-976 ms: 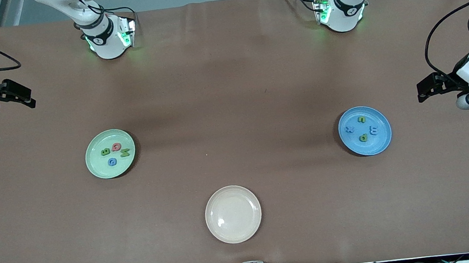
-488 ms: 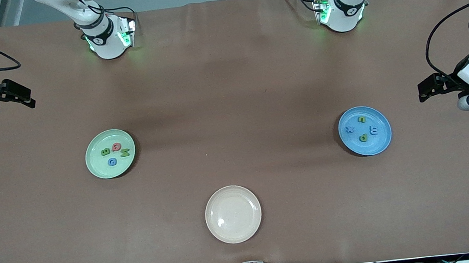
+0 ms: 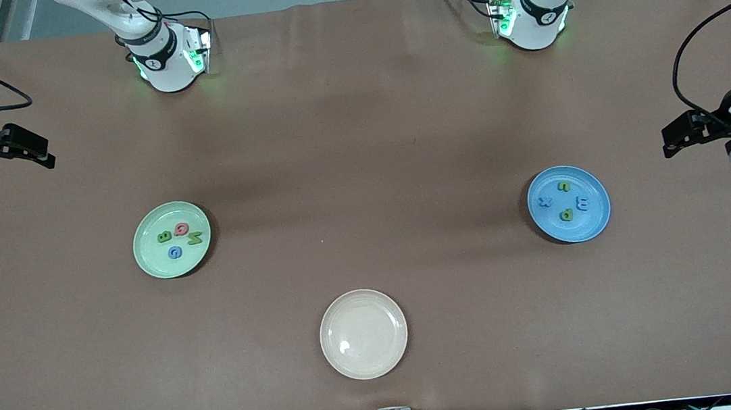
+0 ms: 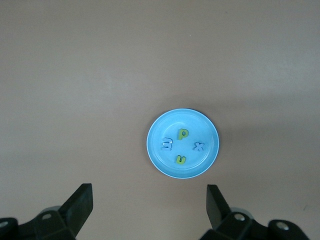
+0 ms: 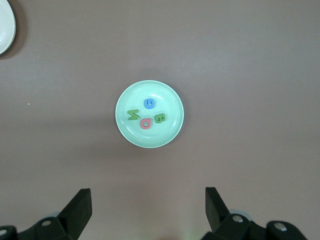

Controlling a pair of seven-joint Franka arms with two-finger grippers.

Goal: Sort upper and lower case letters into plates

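You've got 3 plates on the brown table (image 3: 358,131). The light green plate (image 3: 148,258) sits toward the right arm's end, w/ 4 letters in it: red Q (image 3: 182,230), green B (image 3: 164,237), green M (image 3: 195,237), blue G (image 3: 174,253). None touch each other. The blue plate (image 3: 595,225) sits toward the left arm's end, w/ 4 more: green n (image 3: 565,187), blue x (image 3: 546,200), blue m (image 3: 581,205), green p (image 3: 566,215), also apart. The cream-white plate (image 3: 363,333) lies between the 2, nearer the front cam.

Your right gripper (image 3: 30,148) hangs over the table edge at its own end, up in the air, fingers (image 5: 80,206) spread wide, nothing btwn them. Your left gripper (image 3: 687,134) hangs over the table near its end, above & to the side of the blue plate, fingers (image 4: 82,200) also wide apart, holding nothing.
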